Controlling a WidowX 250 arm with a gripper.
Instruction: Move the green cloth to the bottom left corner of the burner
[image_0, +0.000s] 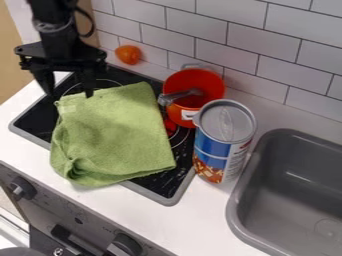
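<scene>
Nearest you, along the bottom left, is the dark stove front, with round knobs (22, 188) and a handle (73, 241). Next back, white tabletop (167, 227). Right side, you've got a grey sink (242, 202) set beside the tabletop's middle stretch, running off the view's edge.

Your green cloth (113, 132) lies spread over much of the black burner (159, 188), roughly four-sided, rumpled and folded at its near left corner. That near end laps over the burner's grey front rim and out above the tabletop; the near right corner is on the black surface. Black shows around the cloth at the left, far and right sides.

Right of the cloth, between burner and sink, a tall can (224, 142) stands upright, silver lid up, blue and white label. Just behind it and to the left, a red pot (208, 85) sits upright toward the burner's far right part, with a grey handle-like piece (179, 96) across its rim.

Far left, your hand (69, 93) hangs pointing down at the cloth's far left corner, fingers spread, pinching nothing. Behind it and to the right, an orange roundish item (128, 54) rests near the white tiled wall (200, 32).
</scene>
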